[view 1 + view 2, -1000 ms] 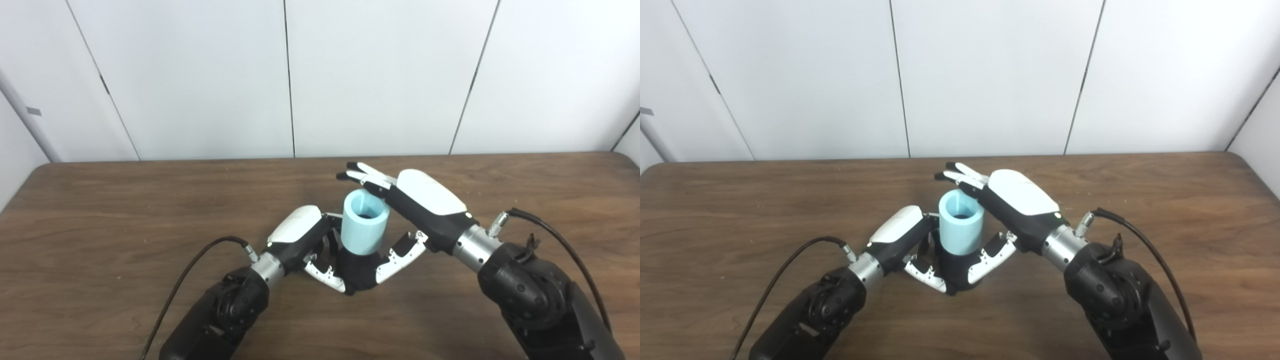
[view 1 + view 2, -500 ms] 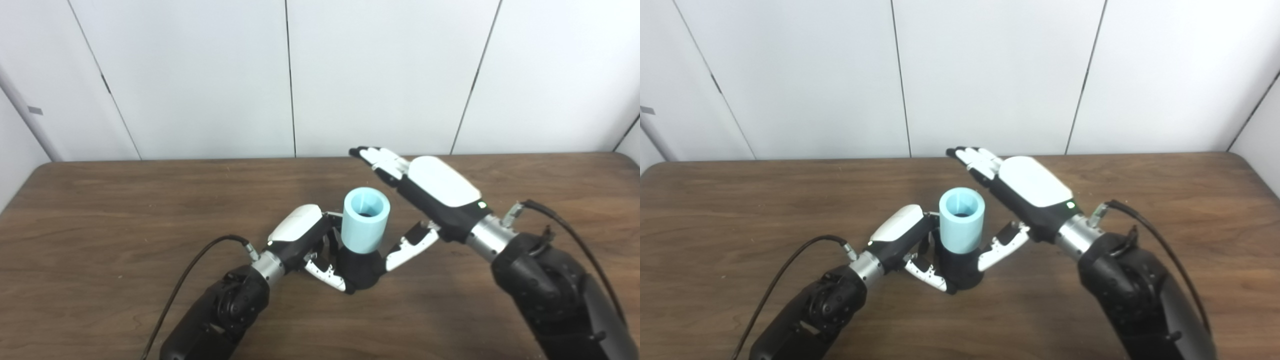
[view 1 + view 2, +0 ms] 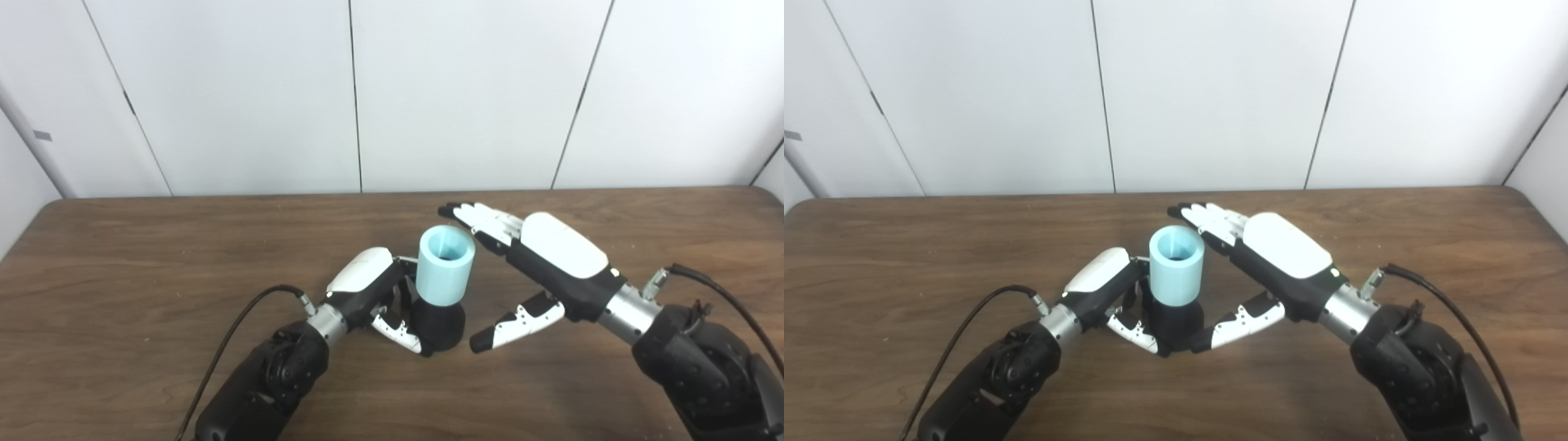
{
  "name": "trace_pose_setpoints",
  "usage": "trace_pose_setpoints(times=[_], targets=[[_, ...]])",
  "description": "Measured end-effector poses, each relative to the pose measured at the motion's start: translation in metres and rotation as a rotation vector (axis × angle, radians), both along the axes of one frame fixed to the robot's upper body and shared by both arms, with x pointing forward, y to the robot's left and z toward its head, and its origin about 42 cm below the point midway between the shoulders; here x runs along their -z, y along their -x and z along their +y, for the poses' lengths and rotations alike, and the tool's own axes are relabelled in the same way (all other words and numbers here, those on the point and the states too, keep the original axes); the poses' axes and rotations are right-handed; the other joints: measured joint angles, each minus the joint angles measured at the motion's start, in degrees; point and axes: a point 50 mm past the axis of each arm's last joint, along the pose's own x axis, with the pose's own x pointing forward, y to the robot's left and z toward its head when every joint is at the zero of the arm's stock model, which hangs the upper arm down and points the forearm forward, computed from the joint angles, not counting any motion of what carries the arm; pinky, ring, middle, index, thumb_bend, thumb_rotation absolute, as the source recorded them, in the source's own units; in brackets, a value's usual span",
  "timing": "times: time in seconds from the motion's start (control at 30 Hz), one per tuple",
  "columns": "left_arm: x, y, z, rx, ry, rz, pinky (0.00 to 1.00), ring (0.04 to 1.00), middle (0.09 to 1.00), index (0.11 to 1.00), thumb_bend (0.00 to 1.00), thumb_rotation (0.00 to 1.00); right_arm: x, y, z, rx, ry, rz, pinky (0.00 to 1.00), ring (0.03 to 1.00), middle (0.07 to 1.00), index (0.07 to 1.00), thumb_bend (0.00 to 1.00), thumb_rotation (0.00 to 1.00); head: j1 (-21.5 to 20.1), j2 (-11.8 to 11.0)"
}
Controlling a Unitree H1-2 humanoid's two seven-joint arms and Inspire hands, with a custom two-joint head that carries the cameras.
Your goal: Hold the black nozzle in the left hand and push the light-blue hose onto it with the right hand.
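Light-blue hose (image 3: 446, 264) stands upright on the black nozzle (image 3: 437, 326), near the middle of the tabletop (image 3: 122, 257), a little toward my side; its open mouth faces up and the nozzle's dark base shows below its lower rim. My left robot hand (image 3: 373, 293) is wrapped around the nozzle base, fingers (image 3: 397, 328) curled under and in front of it, holding it on the tabletop. My right robot hand (image 3: 539, 269) is empty, fingers spread, just to the right of the hose and not touching it; its thumb (image 3: 514, 323) points toward the nozzle base with a gap between. Judgement: the hose looks like a short, thick-walled sleeve, light, fairly stiff, smooth enough to slip under a loose grip. Best hold is around the upper half of the wall, or the palm flat across the top rim to press straight down, keeping clear of my left fingers below. How fully it is seated I cannot tell. Nothing else sits on the tabletop; only my own left fingers crowd the base. White wall panels (image 3: 245, 92) behind.
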Motion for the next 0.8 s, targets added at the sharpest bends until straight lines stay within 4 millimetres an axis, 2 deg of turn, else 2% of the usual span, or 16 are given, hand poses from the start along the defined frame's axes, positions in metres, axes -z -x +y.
trace_pose_setpoints(times=[0.47,0.8], targets=[[0.000,0.000,0.000,-0.001,0.001,-0.001,0.32,0.409,0.446,0.487,0.53,0.00,0.001,0.006,0.012,-0.035,0.073,0.001,0.95,1.000,1.000,1.000,0.73,0.85,0.4,-0.1],[0.001,0.000,0.000,-0.005,0.002,-0.002,0.33,0.421,0.450,0.487,0.53,0.00,-0.009,0.001,0.021,-0.067,0.076,-0.020,0.97,1.000,1.000,1.000,0.71,0.84,0.5,0.0]])
